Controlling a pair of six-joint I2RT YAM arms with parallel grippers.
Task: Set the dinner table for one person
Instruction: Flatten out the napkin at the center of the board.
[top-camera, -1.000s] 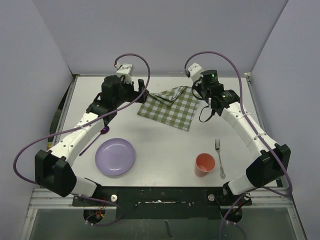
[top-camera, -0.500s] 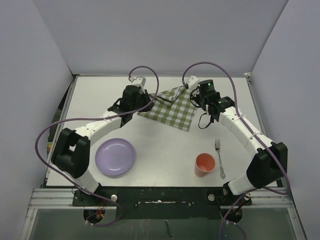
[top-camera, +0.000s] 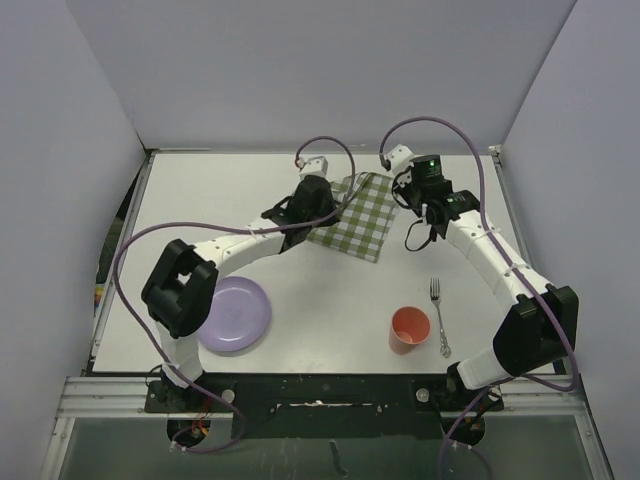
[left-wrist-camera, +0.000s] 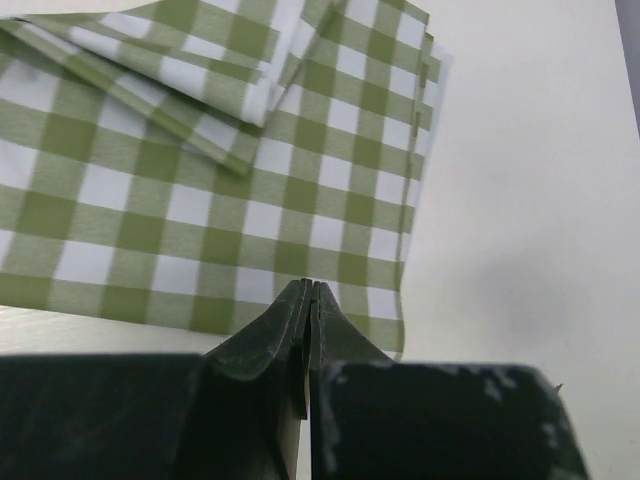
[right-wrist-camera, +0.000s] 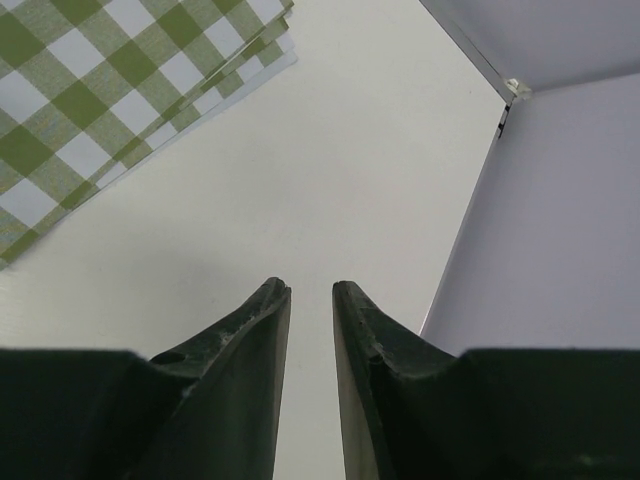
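Starting at the near edge of the dinner table (top-camera: 330, 290), which spread beneath both arms, an orange cup (top-camera: 409, 328), a fork (top-camera: 438, 315) and a purple plate (top-camera: 235, 313) lay apart. The left arm bent sharply at its elbow beside the plate and reached low toward the middle. Its left gripper (left-wrist-camera: 308, 295) was clamped tight at the near edge of the checked cloth (left-wrist-camera: 200, 170); whether any cloth was pinched could not be told. Farther back, the right arm arched inward. The right gripper (right-wrist-camera: 311, 290) was slightly parted over bare tabletop beside the cloth, holding nothing.
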